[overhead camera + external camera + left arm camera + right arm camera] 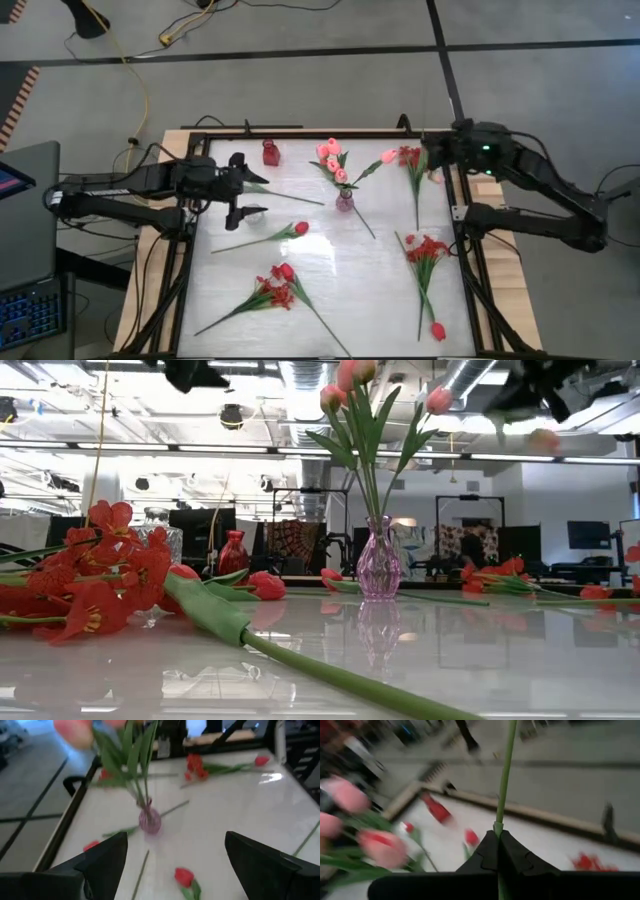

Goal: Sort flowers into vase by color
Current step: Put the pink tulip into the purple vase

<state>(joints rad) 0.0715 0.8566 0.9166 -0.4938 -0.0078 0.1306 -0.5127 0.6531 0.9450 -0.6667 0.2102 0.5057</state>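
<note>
A pink glass vase [344, 201] stands mid-table with several pink tulips [331, 155] in it. A small red vase [270, 152] stands at the far left. My right gripper [432, 157] hovers high over the far right corner, shut on a pink tulip [389, 156]. Red tulips [300, 228] and red sprays [280, 285] lie flat on the white tabletop. My left gripper [238, 188] hovers open above the table's left side, with nothing between its fingers [107, 862]. My right gripper pinches the pink tulip's green stem [500, 817] between its two shut fingertips, with the fingers lying across the stem. The stem runs on past the fingers on both sides. The flower is lifted clear of the table; its head [545, 438] shows high up beside the gripper.
More red sprays [428, 250] [410, 157] and a red tulip [437, 330] lie along the right side. A black frame [470, 280] borders the tabletop. A red tulip's green stem lies between the vase and the near edge.
</note>
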